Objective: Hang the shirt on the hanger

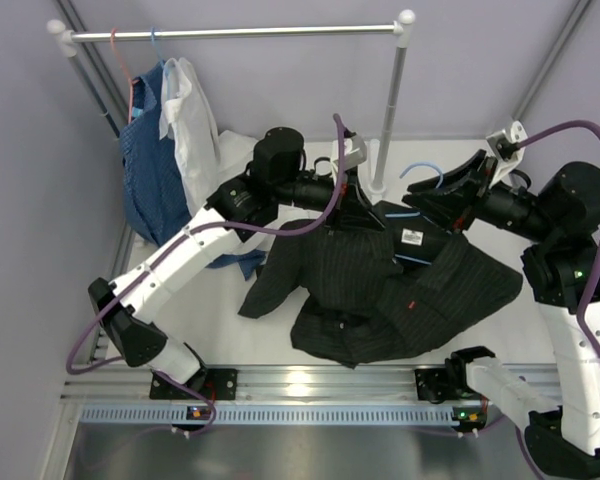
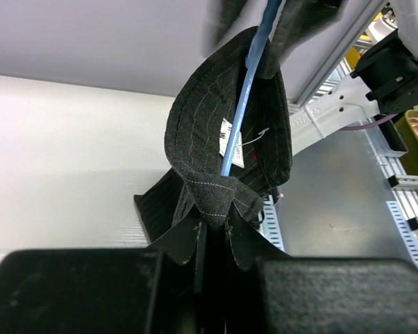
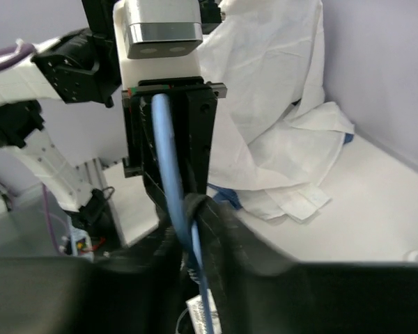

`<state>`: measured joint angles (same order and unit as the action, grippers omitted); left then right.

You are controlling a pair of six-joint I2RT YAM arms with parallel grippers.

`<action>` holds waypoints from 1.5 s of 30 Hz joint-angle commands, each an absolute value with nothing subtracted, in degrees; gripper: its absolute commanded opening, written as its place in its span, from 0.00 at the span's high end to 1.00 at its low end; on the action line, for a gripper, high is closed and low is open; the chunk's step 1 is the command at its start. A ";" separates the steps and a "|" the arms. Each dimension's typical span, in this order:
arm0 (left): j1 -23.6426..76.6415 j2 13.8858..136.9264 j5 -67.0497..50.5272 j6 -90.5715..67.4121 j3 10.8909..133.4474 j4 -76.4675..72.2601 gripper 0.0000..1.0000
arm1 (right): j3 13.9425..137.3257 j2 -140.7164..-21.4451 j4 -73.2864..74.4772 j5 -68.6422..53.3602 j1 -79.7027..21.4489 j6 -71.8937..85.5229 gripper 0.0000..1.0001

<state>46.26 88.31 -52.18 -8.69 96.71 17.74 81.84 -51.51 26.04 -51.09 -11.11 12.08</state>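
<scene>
While most of the shirt (image 1: 380,290) lies slumped on the desk (image 1: 250,330), midway between the side edges and spilling toward the near edge, only its neck is raised, so I judge the task begun but far from finished. The left tool (image 2: 210,243) is clenched on a fold of the collar (image 2: 230,139) and holds it up off the desk. The hanger (image 1: 420,168) runs as a thin blue wire up through that collar opening, past the white label sewn inside it. Its hook pokes out in the air on the far right side of the garment, beside the right tool (image 1: 435,200). That tool seems slightly open by the wire near the hook, though its own fingers are only a dark blur in the right wrist view, so the gap is a reading, not a certainty. What appears done: the hanger is threaded into the neck. What is left: only one shoulder of the shirt has an arm of the hanger inside it, while both sleeves and the body lie crumpled and flat, and the fabric has to be drawn over the other end of the wire. At the far left corner a white shirt (image 1: 195,120) and a blue garment (image 1: 145,170) hang from a rail (image 1: 230,33), well apart from the work.
</scene>
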 commanded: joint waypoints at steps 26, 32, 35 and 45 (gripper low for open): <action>35.95 80.16 -71.27 -0.44 90.53 15.21 1.00 | 83.06 -43.59 53.61 -41.04 -11.78 -11.33 0.43; 35.95 80.42 -73.48 -1.58 90.97 15.29 1.00 | 84.37 -47.45 53.88 -53.69 -11.78 -9.76 0.46; 36.03 80.51 -73.39 -2.37 91.84 15.47 1.00 | 84.64 -48.86 53.26 -58.27 -11.78 -8.53 0.48; 35.95 81.74 -73.56 -4.57 94.83 15.38 1.00 | 82.35 -48.52 47.99 -60.47 -11.78 -4.22 0.71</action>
